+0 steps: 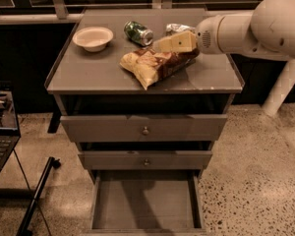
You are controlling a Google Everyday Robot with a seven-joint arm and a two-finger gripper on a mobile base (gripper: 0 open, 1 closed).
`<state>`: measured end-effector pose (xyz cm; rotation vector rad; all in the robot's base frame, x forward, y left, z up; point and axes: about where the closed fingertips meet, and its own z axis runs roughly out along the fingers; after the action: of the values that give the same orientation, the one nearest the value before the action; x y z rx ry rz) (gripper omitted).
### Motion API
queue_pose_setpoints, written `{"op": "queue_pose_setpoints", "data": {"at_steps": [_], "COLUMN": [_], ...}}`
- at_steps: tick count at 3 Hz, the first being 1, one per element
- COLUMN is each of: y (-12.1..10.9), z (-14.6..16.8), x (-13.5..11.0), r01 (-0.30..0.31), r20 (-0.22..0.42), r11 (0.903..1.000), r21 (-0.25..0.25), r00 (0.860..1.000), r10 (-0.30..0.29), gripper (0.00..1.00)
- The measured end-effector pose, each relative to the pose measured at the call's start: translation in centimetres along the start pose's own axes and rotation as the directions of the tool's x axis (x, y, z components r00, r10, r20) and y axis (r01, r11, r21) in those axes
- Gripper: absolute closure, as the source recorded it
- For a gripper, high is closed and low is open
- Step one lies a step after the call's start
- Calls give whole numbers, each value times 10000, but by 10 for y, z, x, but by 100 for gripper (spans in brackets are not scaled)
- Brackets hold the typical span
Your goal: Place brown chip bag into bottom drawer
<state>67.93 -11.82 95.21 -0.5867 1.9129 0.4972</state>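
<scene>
Barely started: brown chip bag (155,65) lies on the cabinet top (88,75), gripper (163,44) at its 1 o'clock end, grasp state cannot tell; bottom drawer (145,200) at 6 o'clock stands open, so lift, carry and drop remain.

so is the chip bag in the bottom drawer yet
No, the chip bag lies on the cabinet top with the gripper at its far side; the bottom drawer is open.

Cabinet top (88,75): bowl (93,37), can (138,32), bag (150,65)
</scene>
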Motion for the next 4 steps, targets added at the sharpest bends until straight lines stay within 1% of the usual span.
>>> {"op": "queue_pose_setpoints", "data": {"at_steps": [1, 2, 3, 4], "y": [0, -1, -1, -3], "z": [27, 48, 62, 67], "x": [10, 25, 42, 70], "r01": [-16, 7, 289, 550], "r20": [-114, -444, -877, -1569], "r11": [9995, 9987, 9980, 9974], "r21": [-301, -519, -556, -467], "r00": [9999, 9990, 9956, 9857], "r10": [13, -30, -337, -617], "gripper": [0, 0, 0, 0]}}
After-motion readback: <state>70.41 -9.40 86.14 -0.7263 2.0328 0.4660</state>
